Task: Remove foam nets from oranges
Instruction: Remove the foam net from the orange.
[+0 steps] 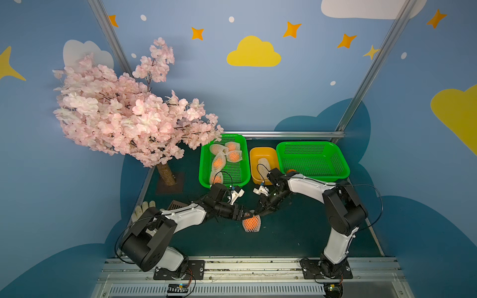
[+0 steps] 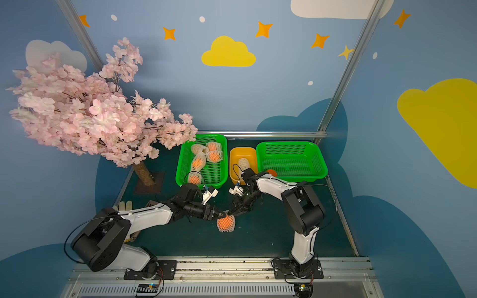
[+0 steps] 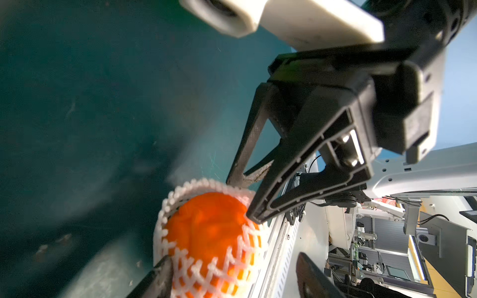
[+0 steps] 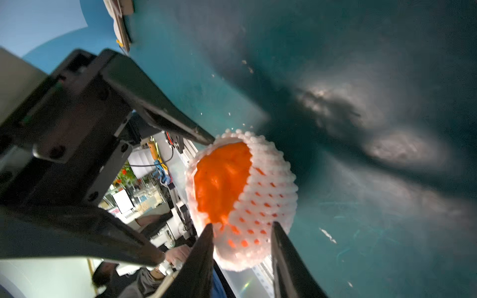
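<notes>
- Step in hand, as I judge it: strip the foam net [image 4: 268,185] from the orange [image 4: 222,180] lying on the dark mat [image 1: 296,232], well to the near side of the yellow tub [image 1: 271,154], toward my bases. To do it well, I should pinch foam only at the open rim, never the fruit. One gripper draws the sleeve while the other braces the orange. The pull should run along the sleeve's length, so the mesh slides rather than stretches.
- Right gripper [image 4: 242,224]: jaws part-way in, straddling the net's wall at its open end. One fingertip [image 4: 206,240] sits at the bared face of the fruit, its partner outside the mesh. Whether the foam is truly clamped I cannot tell.
- Left gripper [image 3: 233,256]: jaws wide, holding nothing. One fingertip [image 3: 162,273] touches the mesh and the other stands clear on the far side of the fruit. The netted orange sits between them, off-centre.
- Net condition: fruit exposed at one end, mesh over the rest.
- Yellow tub: one empty net [image 1: 263,165] inside.
- Left green basket [image 1: 233,175], just beside the tub on my left: several oranges in nets [image 1: 233,155], not yet handled.
- Right green basket [image 1: 312,160], just beside the tub on my right: one bare orange [image 1: 291,170] at the tub-side corner, partly hidden by my right arm.
</notes>
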`<state>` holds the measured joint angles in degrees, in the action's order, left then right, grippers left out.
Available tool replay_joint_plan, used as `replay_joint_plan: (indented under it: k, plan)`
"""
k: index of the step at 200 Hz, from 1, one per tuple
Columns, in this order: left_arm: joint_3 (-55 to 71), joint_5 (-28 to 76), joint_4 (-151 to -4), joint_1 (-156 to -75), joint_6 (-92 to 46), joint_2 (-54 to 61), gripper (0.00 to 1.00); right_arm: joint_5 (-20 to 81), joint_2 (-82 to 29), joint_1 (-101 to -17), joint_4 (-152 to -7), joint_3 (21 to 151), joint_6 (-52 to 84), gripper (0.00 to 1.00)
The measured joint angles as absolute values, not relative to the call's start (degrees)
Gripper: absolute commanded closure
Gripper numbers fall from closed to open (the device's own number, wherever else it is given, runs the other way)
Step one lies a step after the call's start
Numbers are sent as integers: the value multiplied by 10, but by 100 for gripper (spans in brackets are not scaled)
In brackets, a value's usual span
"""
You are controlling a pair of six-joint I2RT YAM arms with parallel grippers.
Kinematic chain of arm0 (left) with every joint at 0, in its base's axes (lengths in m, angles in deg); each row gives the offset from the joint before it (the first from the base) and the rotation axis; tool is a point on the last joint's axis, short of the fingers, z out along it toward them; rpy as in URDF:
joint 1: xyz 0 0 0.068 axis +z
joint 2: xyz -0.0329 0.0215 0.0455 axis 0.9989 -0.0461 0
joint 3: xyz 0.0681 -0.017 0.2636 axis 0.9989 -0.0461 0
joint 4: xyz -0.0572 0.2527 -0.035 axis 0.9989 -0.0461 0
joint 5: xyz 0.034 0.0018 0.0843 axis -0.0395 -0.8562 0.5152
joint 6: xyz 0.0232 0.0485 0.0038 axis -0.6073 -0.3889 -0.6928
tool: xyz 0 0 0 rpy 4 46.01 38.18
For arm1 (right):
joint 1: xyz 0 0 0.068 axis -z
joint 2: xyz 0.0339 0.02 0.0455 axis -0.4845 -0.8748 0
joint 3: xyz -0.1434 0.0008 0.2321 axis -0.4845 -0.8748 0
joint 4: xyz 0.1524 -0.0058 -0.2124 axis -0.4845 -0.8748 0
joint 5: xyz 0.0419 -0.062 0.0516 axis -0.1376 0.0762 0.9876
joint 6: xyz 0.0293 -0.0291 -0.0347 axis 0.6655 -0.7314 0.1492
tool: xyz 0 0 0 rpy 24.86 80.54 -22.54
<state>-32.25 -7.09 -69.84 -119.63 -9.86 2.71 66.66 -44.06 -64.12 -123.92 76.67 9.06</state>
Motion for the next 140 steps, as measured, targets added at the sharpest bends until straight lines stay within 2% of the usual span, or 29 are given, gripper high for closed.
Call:
replay_joint_plan:
  k: [27, 91, 140]
  plan:
    - [-320, -69, -695, -1196, -106, 26, 28, 674, -441, -646, -1239, 769, 85, 100]
    - [-320, -65, -694, -1198, -112, 26, 28, 678, -433, -646, -1225, 768, 81, 100]
    - [-320, -60, -690, -1198, -113, 26, 28, 659, -368, -646, -1155, 740, 92, 100]
